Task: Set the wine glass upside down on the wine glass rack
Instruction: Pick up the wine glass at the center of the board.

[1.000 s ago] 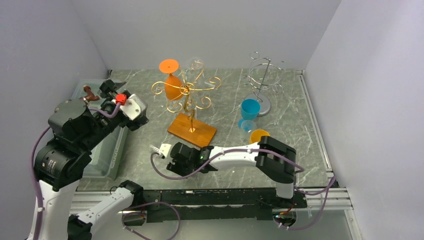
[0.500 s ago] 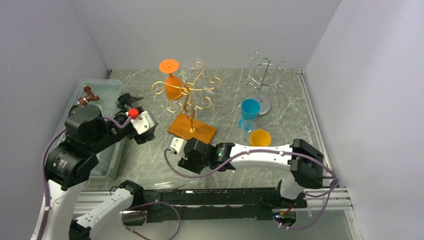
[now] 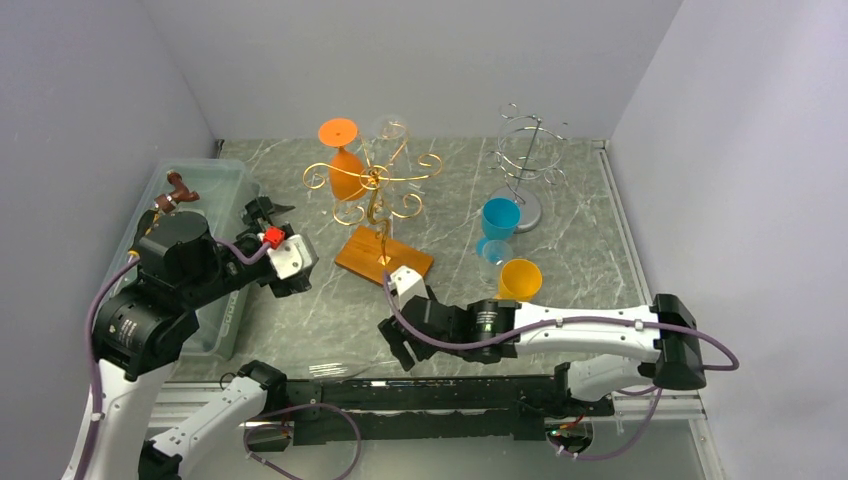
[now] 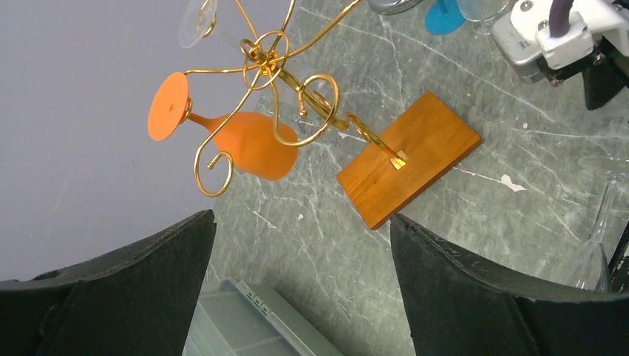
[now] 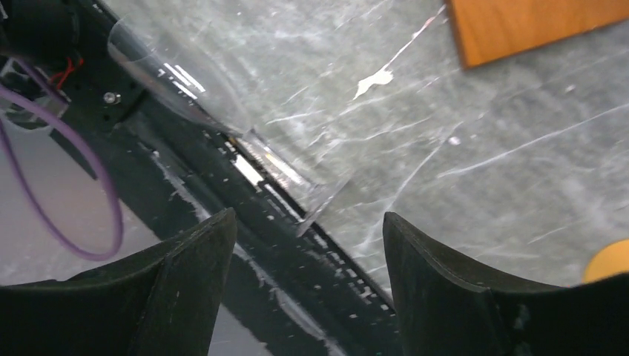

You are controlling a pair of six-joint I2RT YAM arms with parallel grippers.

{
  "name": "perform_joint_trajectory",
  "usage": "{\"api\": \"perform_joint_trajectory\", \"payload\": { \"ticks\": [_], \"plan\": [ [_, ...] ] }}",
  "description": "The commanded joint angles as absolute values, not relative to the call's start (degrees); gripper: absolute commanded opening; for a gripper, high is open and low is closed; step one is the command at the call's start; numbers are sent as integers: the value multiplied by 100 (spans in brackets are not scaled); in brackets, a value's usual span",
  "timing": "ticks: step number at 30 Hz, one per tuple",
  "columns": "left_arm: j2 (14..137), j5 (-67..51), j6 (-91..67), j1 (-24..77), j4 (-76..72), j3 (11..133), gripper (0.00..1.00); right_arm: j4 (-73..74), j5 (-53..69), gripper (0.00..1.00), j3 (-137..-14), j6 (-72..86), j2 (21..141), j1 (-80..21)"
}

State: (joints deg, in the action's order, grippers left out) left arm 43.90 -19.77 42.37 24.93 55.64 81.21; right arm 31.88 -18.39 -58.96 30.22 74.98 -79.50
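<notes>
A clear wine glass [image 5: 222, 119] lies on its side across the table's front edge; its thin stem [image 4: 602, 215] shows at the right of the left wrist view. My right gripper [image 5: 308, 222] is open just short of the glass foot, with nothing between its fingers. In the top view the right gripper [image 3: 398, 347] is low over the front of the table. The gold wire wine glass rack [image 3: 375, 185] stands on a wooden base [image 3: 384, 258] and carries an orange glass [image 3: 345, 172] upside down. My left gripper [image 3: 264, 209] hangs open and empty by the bin.
A silver wire rack [image 3: 525, 165] stands at the back right. In front of it are a blue cup [image 3: 499, 220], a small clear glass [image 3: 495, 255] and an orange cup [image 3: 520, 277]. A translucent bin [image 3: 205, 185] runs along the left edge.
My right gripper has slid right and risen while its jaws opened wider. The left arm has swung a little lower and to the right.
</notes>
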Motion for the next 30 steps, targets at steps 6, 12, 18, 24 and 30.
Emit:
{"api": "perform_joint_trajectory", "payload": {
  "ticks": [6,12,18,24,30],
  "plan": [
    [4321,-2300,4347,2461,5547,8076,92,3235,-2027,59,-5789,4250,8486,-8087],
    [4380,-2329,4391,2461,5635,8224,92,2930,-2390,49,-5514,4410,8539,-8112],
    [4347,-2288,4408,2461,5607,8196,92,2426,-2219,33,-5362,4373,8824,-8095],
    [4371,-2332,4333,2461,5616,8241,92,2015,-2398,13,-5132,4251,8844,-8077],
    [4485,-2478,3730,2462,5708,8313,93,2163,-3161,0,-5212,3295,8133,-8076]
  ]
}}
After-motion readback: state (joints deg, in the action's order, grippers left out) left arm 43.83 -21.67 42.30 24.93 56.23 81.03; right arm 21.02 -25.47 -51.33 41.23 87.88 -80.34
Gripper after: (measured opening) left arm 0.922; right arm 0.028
